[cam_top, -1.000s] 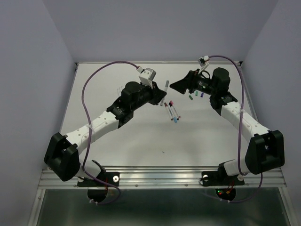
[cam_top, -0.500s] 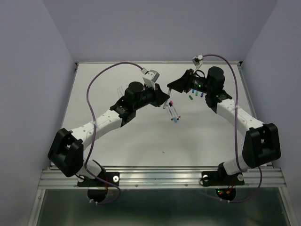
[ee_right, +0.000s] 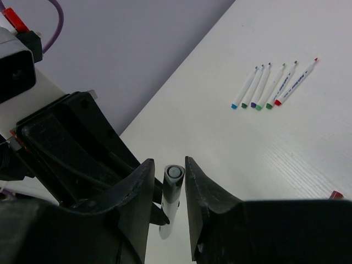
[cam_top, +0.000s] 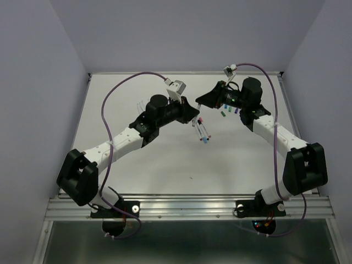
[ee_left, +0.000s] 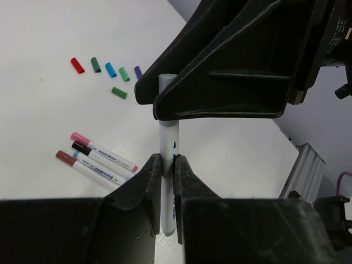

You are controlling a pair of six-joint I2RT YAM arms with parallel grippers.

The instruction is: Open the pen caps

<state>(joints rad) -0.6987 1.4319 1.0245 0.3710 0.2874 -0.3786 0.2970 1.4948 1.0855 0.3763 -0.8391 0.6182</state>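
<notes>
White counter (cam_top: 137, 159) spreads out under pale lilac walls, and the two arms meet above its middle over one pen (ee_left: 168, 137). The left jaws are clamped on the white barrel, low on its length. The right jaws sit on either side of the grey cap (ee_right: 174, 172) at the pen's other end (very close, though I cannot tell whether they press on it). That cap is still seated on the barrel.

On the counter below, four capped pens (ee_left: 99, 157) lie side by side, with pink, black, blue and maroon caps. Further off, loose caps (ee_left: 110, 70) lie in a short row of red, green, blue, green and purple, with one more green just beside it. The right wrist view shows six uncapped pens (ee_right: 269, 88) lying side by side, well apart from the held one.
</notes>
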